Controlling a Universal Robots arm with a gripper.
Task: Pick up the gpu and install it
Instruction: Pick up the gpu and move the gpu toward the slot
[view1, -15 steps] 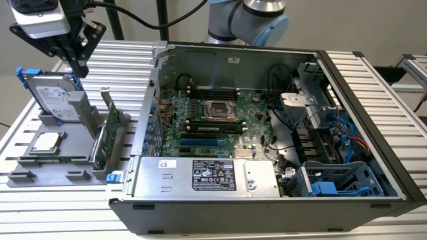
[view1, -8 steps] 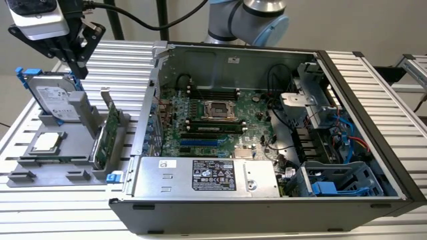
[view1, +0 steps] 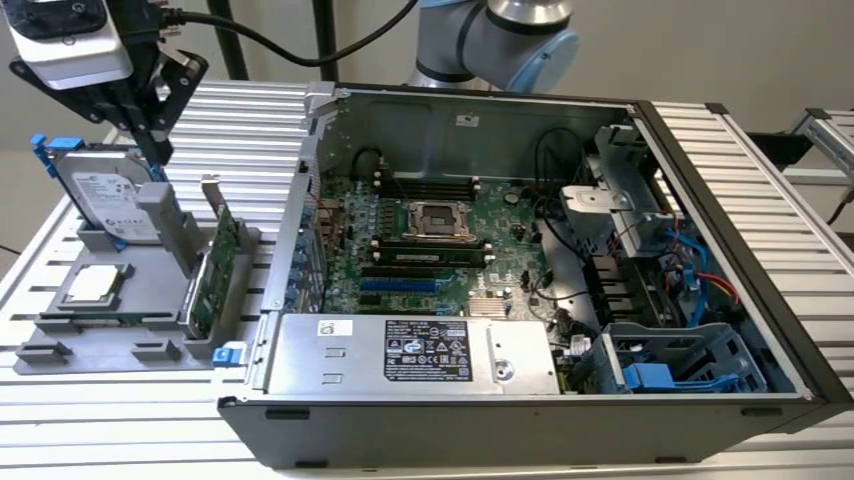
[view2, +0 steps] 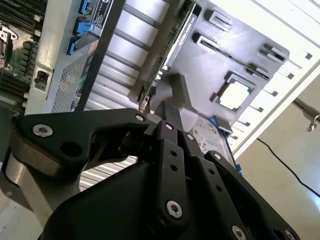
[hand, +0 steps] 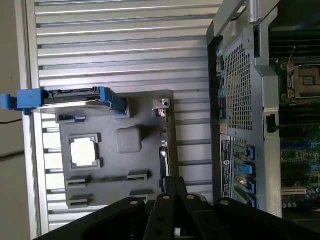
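The gpu (view1: 214, 272) stands on its long edge in a slot of the grey parts holder (view1: 83, 348), at the exterior view's left, just outside the open computer case (view1: 727, 215). Its silver bracket (hand: 161, 105) points up, and the thin green board (view2: 172, 42) shows edge-on in both wrist views. My gripper (view1: 156, 152) hangs above the back of the holder, over the hard drive and higher than the gpu. Its black fingers (hand: 169, 186) sit pressed together, shut, holding nothing (view2: 167, 107).
A silver hard drive in a blue frame (view1: 107, 190) stands at the holder's back. A square processor chip (view1: 94, 284) lies in a recess. Inside the case, the motherboard (view1: 427, 235) lies flat, with the power supply (view1: 414, 350) in front and drive cages (view1: 667, 370) at the right.
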